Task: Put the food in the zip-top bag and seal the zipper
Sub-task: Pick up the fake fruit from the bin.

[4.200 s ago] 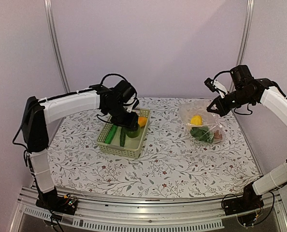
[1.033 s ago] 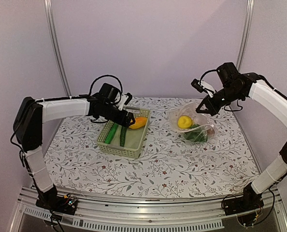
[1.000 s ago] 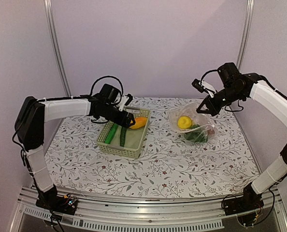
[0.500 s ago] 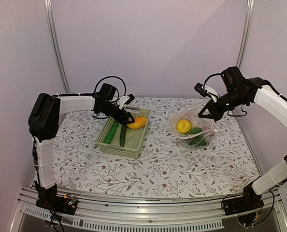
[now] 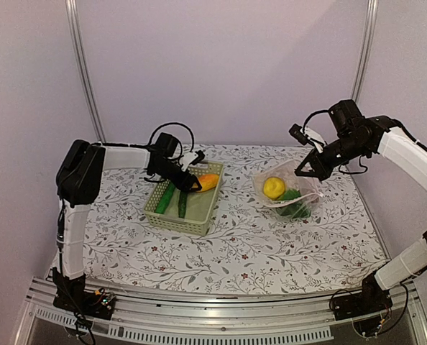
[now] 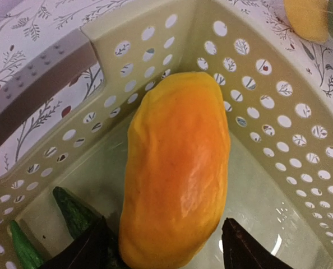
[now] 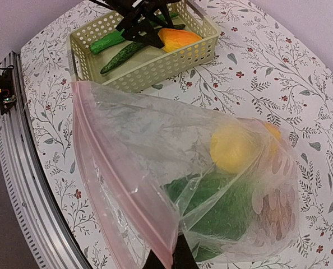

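Left hand (image 6: 163, 227) open, jaws straddling orange pepper (image 6: 175, 168) in far right corner of basket (image 6: 278, 112). Right hand (image 7: 169, 259) closed, pinching zipper (image 7: 105, 168) of zip-top bag (image 7: 155, 134).

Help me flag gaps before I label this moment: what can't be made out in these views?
- Left wrist view: the left hand is cut off by the bottom edge, so contact with the orange pepper is unclear.
- Right wrist view: the right hand shows only dark tips at the bottom edge, under the zip-top bag.
- Right wrist view: the brownish piece blurs behind crinkled plastic.
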You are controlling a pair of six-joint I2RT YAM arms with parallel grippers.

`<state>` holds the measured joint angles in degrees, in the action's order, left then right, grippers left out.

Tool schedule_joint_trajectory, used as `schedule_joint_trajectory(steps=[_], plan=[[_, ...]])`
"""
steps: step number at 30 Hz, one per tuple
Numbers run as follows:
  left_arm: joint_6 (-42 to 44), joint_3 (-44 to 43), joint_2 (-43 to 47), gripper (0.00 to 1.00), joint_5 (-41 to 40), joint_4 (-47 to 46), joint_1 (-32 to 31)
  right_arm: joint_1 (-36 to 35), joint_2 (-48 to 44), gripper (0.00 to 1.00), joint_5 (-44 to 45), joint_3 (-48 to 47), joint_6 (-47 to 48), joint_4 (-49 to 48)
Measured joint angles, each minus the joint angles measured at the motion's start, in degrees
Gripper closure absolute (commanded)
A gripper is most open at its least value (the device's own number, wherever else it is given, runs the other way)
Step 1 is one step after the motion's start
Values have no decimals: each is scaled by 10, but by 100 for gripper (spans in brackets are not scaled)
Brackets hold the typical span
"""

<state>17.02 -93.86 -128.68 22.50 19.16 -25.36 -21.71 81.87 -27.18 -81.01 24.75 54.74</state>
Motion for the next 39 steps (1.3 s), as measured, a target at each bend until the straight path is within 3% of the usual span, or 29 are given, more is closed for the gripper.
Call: schedule_joint_trajectory(steps=[8, 19, 25, 32, 39], plan=[[5, 2, -9, 42, -1, -12, -8, 0, 0, 100, 0, 0, 0, 0], [1, 2, -9, 65, -6, -35, -31, 0, 0, 100, -2, 0, 0, 0], [-23, 17, 5, 69, -17, -28, -37, 0, 0, 100, -2, 0, 0, 0], [-88, 87, 135, 69, -50, 25, -38, 0, 0, 100, -2, 0, 0, 0], [-147, 94, 272, 70, -54, 63, -64, 0, 5, 100, -2, -1, 1, 0]])
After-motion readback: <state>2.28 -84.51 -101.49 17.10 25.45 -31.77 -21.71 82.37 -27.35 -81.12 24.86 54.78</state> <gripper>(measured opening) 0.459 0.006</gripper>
